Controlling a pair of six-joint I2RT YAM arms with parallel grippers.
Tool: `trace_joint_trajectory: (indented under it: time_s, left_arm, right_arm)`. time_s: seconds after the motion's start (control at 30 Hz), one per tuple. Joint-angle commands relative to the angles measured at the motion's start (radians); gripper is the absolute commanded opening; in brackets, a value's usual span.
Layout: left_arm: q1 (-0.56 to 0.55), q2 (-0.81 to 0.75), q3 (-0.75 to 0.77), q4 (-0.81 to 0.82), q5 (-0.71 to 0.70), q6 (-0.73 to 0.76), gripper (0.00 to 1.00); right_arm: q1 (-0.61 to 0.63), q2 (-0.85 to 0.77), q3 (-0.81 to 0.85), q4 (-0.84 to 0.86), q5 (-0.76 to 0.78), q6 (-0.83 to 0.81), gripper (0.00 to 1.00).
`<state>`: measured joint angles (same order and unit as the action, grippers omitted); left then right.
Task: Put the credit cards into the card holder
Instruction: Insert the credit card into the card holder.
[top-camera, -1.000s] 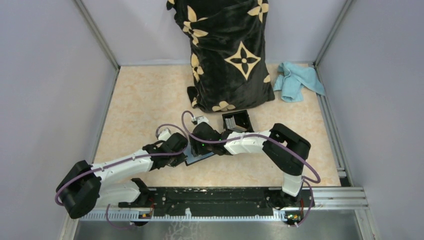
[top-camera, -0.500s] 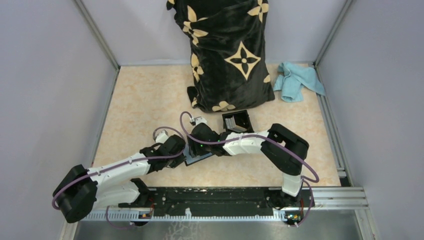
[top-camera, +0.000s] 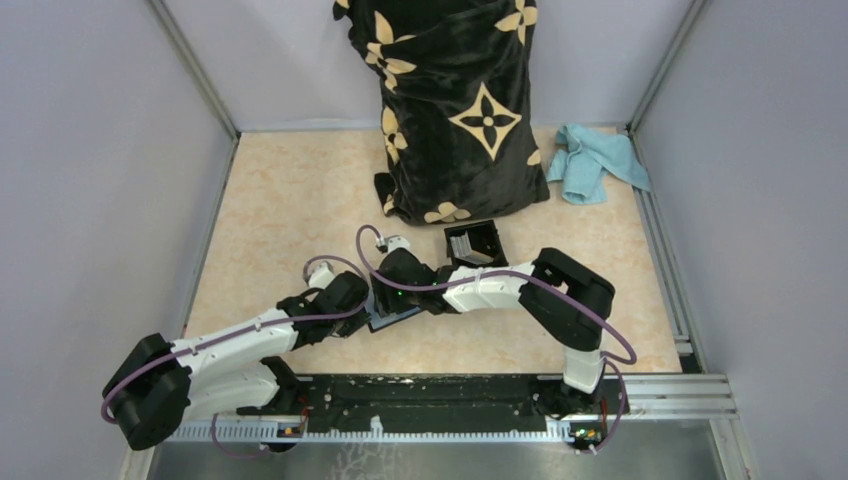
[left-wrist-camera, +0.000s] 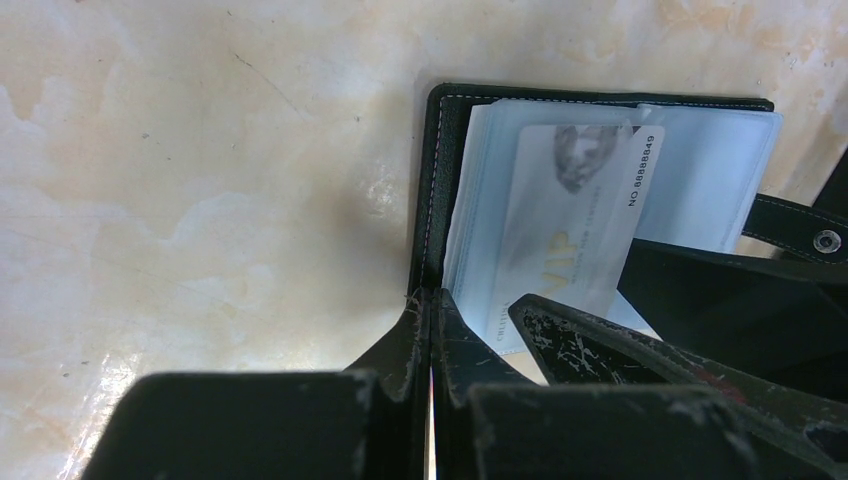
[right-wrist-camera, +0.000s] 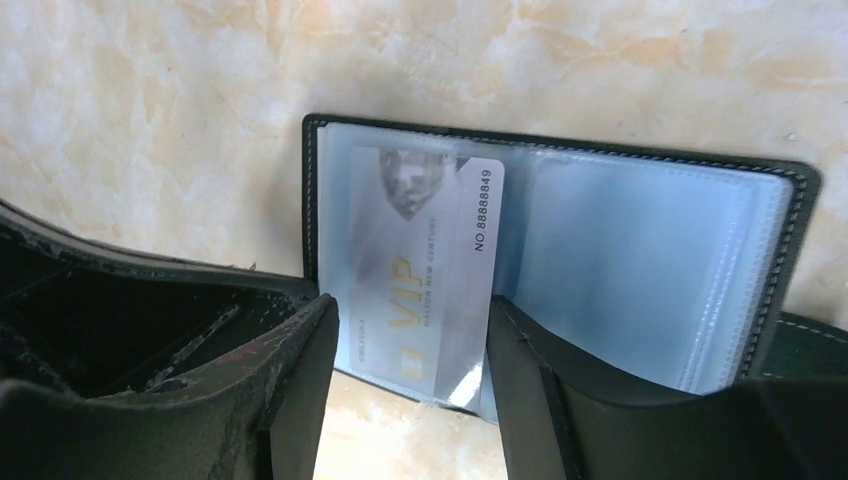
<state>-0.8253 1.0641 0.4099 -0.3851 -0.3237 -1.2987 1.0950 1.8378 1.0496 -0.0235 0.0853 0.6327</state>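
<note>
The black card holder (top-camera: 397, 318) lies open on the table, its clear sleeves (right-wrist-camera: 640, 260) facing up and its strap tab (left-wrist-camera: 800, 230) off to one side. A light blue credit card (right-wrist-camera: 430, 270) marked VIP sits partly inside the left sleeve, with its right long edge sticking out. My right gripper (right-wrist-camera: 410, 320) is open, a finger on each side of the card. My left gripper (left-wrist-camera: 432, 300) is shut, and its tips rest on the holder's stitched black edge (left-wrist-camera: 432, 180). The light blue card (left-wrist-camera: 575, 220) also shows in the left wrist view. Other credit cards are in the black box.
A rigid black box with slots (top-camera: 473, 242) stands just behind the grippers. A tall black cloth with gold flowers (top-camera: 455, 110) stands at the back middle. A light blue rag (top-camera: 595, 160) lies at the back right. Grey walls close in three sides.
Both wrists have crept slightly to the left over the holder, and the left arm's elbow has swung further left. Neither grip has changed.
</note>
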Motion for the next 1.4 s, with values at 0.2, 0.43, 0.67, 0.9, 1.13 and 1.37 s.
trace_joint_trajectory:
  time_s: [0.2,0.43,0.67,0.9,1.13,1.37]
  left_arm:
    - [-0.007,-0.007,-0.035,-0.058,-0.023,-0.014,0.0]
    - [-0.007,-0.023,-0.039,-0.072,-0.026,-0.018,0.0]
    - [-0.008,-0.065,-0.049,-0.104,-0.041,-0.029,0.0]
    - [-0.008,-0.075,-0.051,-0.116,-0.045,-0.036,0.0]
    - [-0.008,-0.067,-0.041,-0.127,-0.048,-0.035,0.0]
    - [-0.008,-0.061,-0.04,-0.127,-0.049,-0.034,0.0]
  right_arm:
    - [0.064,0.042,0.007,-0.061,-0.08,0.047,0.56]
    - [0.064,0.024,-0.004,-0.074,-0.037,0.047,0.56]
    - [0.061,-0.03,-0.016,-0.066,0.035,0.029,0.56]
    - [0.058,-0.075,-0.043,-0.014,0.055,0.016,0.56]
    - [0.048,-0.118,-0.074,0.027,0.091,0.008,0.56]
    - [0.026,-0.153,-0.114,0.096,0.109,0.008,0.45]
